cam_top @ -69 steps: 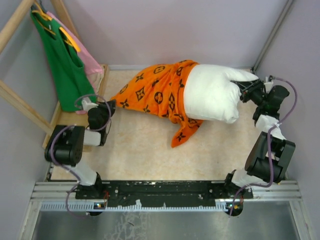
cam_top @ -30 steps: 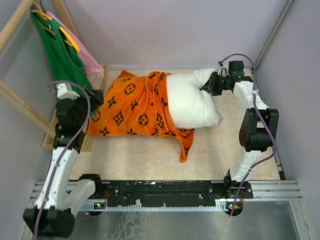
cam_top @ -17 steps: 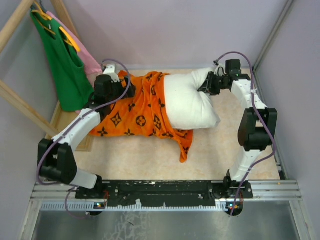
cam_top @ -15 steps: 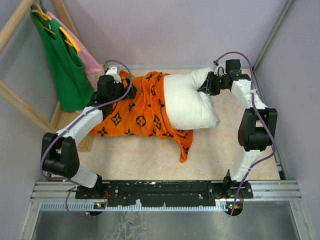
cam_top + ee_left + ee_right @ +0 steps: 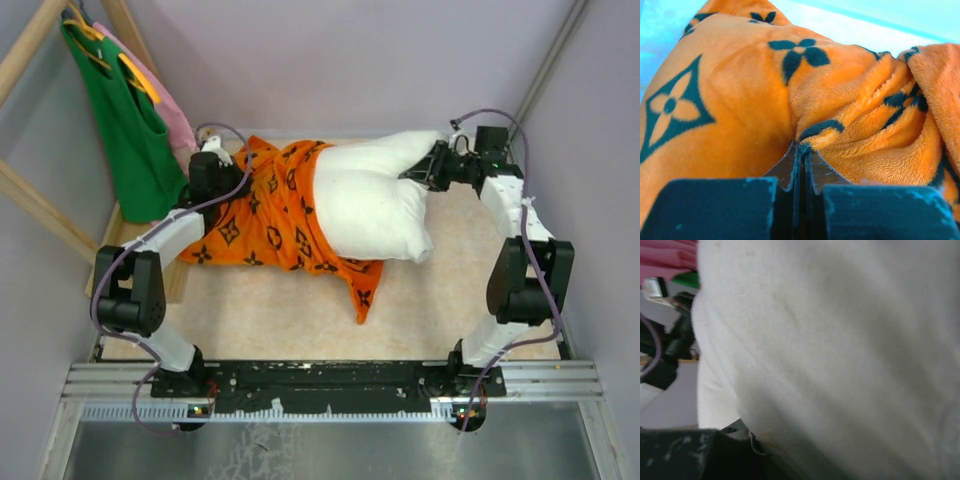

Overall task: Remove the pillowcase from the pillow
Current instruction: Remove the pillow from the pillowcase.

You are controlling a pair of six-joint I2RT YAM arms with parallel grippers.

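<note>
Orange pillowcase (image 5: pixel 735 95) seemingly pinched, left hand (image 5: pixel 802 148); overhead hides.

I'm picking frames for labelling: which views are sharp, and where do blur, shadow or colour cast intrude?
Top external: evenly lit and sharp, only soft shadows beside the pillow and pillowcase. Left wrist: the plush of the pillowcase is crisp, but the background has a cyan cast. Right wrist: the pillow fills the frame, soft-focused, darkening toward the bottom.

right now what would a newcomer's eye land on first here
The bright orange pillowcase with black motifs grabs the eye, bunched centre-left and half off the plump white pillow on its right. The left gripper pinches the orange fabric, while the right gripper clamps the pillow's far-right end.
</note>
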